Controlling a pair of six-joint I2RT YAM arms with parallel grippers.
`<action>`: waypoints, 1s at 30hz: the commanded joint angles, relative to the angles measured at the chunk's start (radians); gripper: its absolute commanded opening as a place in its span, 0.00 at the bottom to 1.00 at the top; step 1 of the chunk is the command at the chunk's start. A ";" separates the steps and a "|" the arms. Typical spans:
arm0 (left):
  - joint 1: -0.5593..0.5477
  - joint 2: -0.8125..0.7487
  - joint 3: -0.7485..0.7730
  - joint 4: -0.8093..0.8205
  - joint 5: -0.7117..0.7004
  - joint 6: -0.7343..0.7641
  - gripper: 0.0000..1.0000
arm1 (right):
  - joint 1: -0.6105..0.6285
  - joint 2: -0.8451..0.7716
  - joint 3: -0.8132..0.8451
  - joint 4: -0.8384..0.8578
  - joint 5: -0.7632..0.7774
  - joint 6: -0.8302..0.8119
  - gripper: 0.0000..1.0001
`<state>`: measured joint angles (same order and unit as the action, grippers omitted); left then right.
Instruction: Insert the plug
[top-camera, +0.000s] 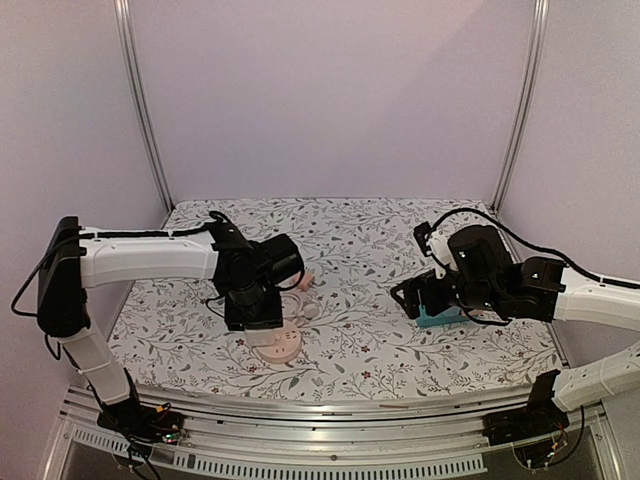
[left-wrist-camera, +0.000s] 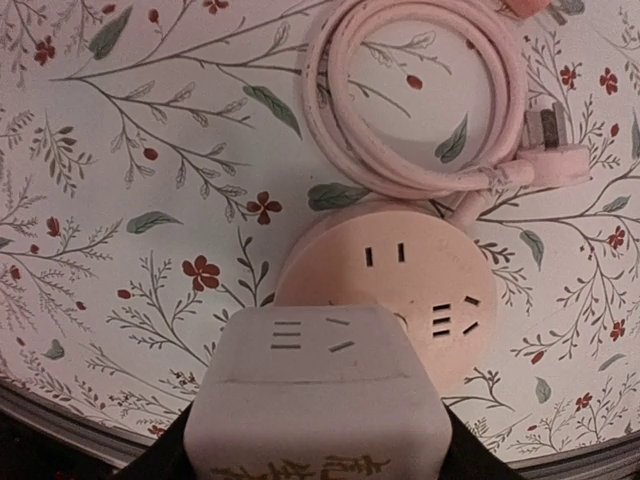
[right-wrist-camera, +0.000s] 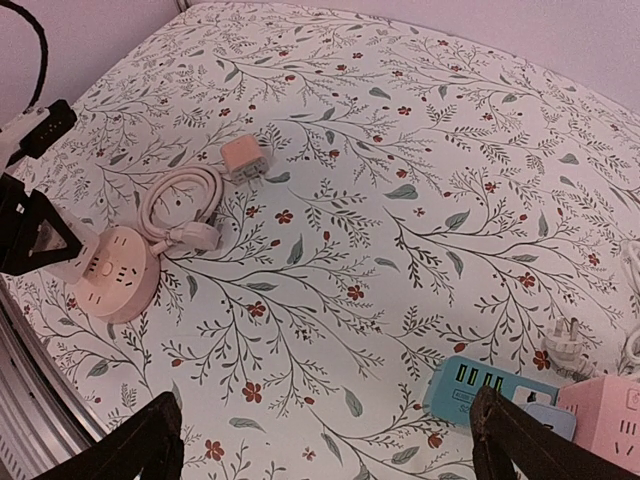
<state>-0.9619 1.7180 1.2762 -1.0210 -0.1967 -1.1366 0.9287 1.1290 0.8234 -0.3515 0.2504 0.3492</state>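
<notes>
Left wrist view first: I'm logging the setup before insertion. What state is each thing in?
round pink strip: flat, visible sockets empty.
white adapter: held by left gripper, over the round pink strip's edge.
pink cord: coiled, plug lying loose.
right gripper: open, empty.
teal strip: lying flat.
small pink adapter: standing loose, unplugged.

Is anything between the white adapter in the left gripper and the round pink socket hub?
Nothing visible. The white adapter is over the pink hub's near edge; its slots are bare, and the coiled cord lies beyond it.
</notes>
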 joint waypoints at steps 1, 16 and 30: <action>-0.012 0.020 -0.009 0.019 0.005 -0.005 0.00 | -0.003 -0.010 -0.007 0.002 -0.010 -0.012 0.99; -0.011 0.054 -0.017 0.038 0.030 -0.018 0.00 | -0.003 -0.011 -0.009 0.002 -0.013 -0.013 0.99; 0.043 0.081 -0.021 0.051 0.121 -0.013 0.00 | -0.003 0.012 -0.001 0.006 -0.017 -0.012 0.99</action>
<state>-0.9459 1.7679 1.2762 -0.9920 -0.1490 -1.1477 0.9291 1.1294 0.8234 -0.3511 0.2462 0.3389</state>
